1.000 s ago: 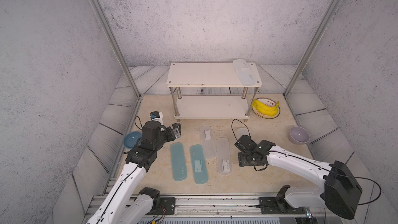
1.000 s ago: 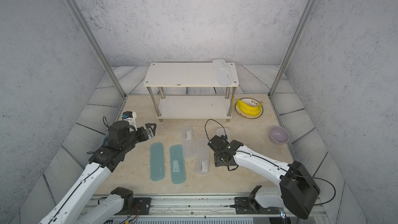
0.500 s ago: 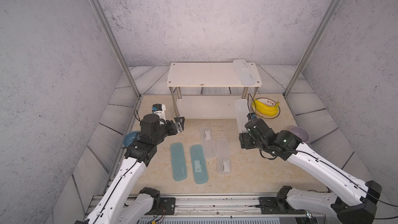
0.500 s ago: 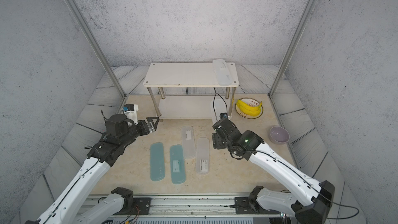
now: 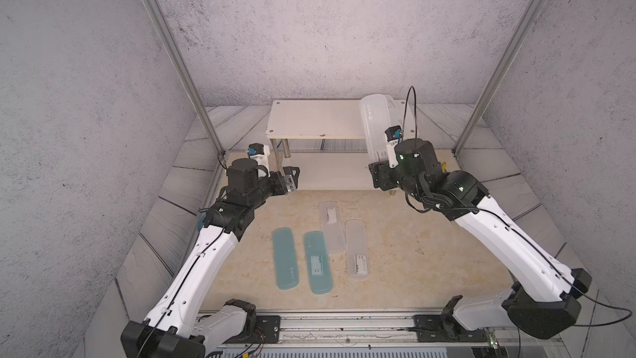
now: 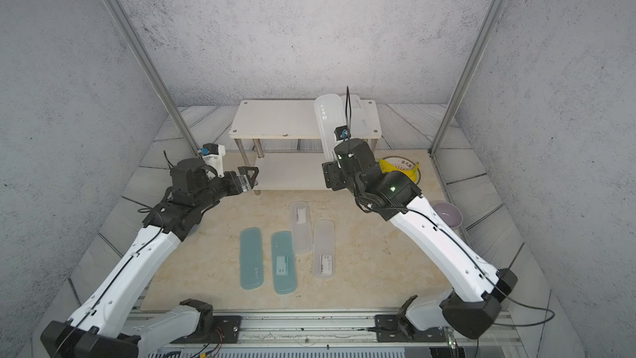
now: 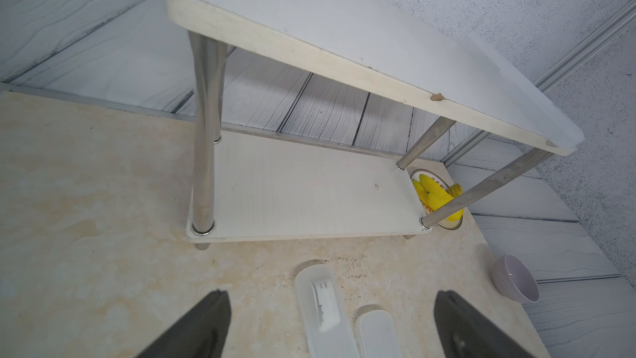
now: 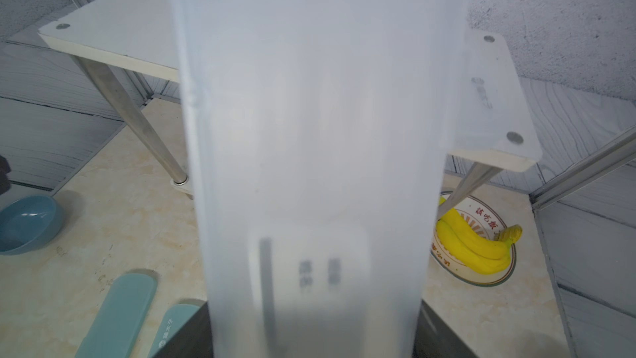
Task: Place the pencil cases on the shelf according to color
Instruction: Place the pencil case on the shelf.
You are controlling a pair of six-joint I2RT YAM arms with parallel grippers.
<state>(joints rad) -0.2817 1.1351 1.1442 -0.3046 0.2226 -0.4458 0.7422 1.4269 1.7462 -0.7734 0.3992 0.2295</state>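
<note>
beige marble-look tabletop (image 5: pixel 430 270), grey speckled walls all round. two-tier shelf (image 5: pixel 309 120) stands at centre-back in both top views.

right arm rises from lower right of frame, forearm slanting up-left, wrist cocked toward the shelf's right end. right gripper (image 5: pixel 378 170) pinches the lower end of a frosted white pencil case (image 5: pixel 373 125). held case stands near upright, its upper end showing in front of the top board's right end; cannot tell if it touches the board. it fills most of the right wrist view. second frosted case (image 6: pixel 362 117) lies flat on the top board, just beside the held one.

left arm comes from lower left, elbow bent. left gripper (image 5: pixel 292 178) points rightward near the shelf's left front leg, jaws spread, nothing between them.

on the tabletop, mid-frame, side by side: left teal case (image 5: pixel 285 258), right teal case (image 5: pixel 318 266), labelled frosted case (image 5: pixel 332 227), outer frosted case (image 5: pixel 357 249).

plate of bananas (image 6: pixel 401 167) sits right of the shelf; lilac bowl (image 6: pixel 447 215) near the right edge.
</note>
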